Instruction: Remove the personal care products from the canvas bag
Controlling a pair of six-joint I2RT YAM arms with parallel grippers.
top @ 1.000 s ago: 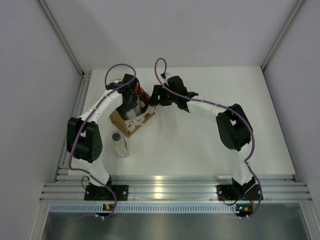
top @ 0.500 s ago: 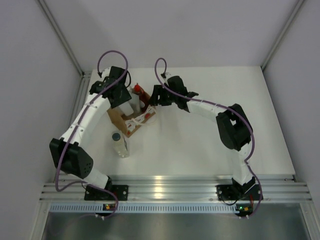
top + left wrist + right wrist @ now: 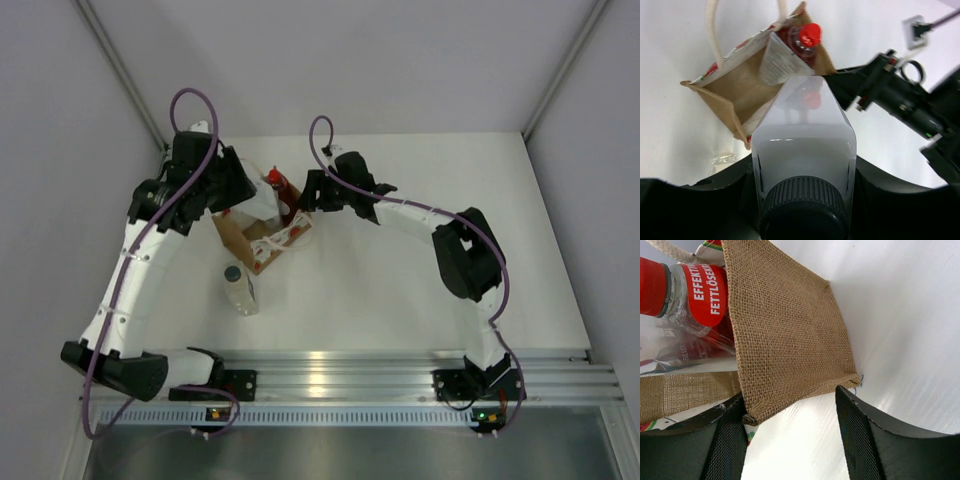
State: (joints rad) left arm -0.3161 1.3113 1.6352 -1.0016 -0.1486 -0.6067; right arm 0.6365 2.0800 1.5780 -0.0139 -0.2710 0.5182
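Observation:
The canvas bag (image 3: 262,240) stands at the table's back left, tan with white printed cloth on the outside and rope handles. My left gripper (image 3: 245,195) hangs above its far left side, shut on the white bottle (image 3: 802,135) with the dark cap (image 3: 802,207), which is lifted clear of the bag (image 3: 735,90). A slim red bottle (image 3: 809,35) and a silvery pouch (image 3: 776,60) stick out of the bag's mouth. My right gripper (image 3: 790,400) is open at the bag's burlap end wall (image 3: 785,330), with the red bottle (image 3: 695,292) just beyond. A clear bottle (image 3: 240,288) lies on the table in front of the bag.
The left wall and its metal rail (image 3: 165,170) run close behind my left arm. My right arm (image 3: 900,100) reaches in from the right, close to the bag. White table (image 3: 420,270) spreads to the right and front.
My left arm has swung up and back to the left, drawing the white bottle out of the bag. The right gripper and the bag have stayed where they were.

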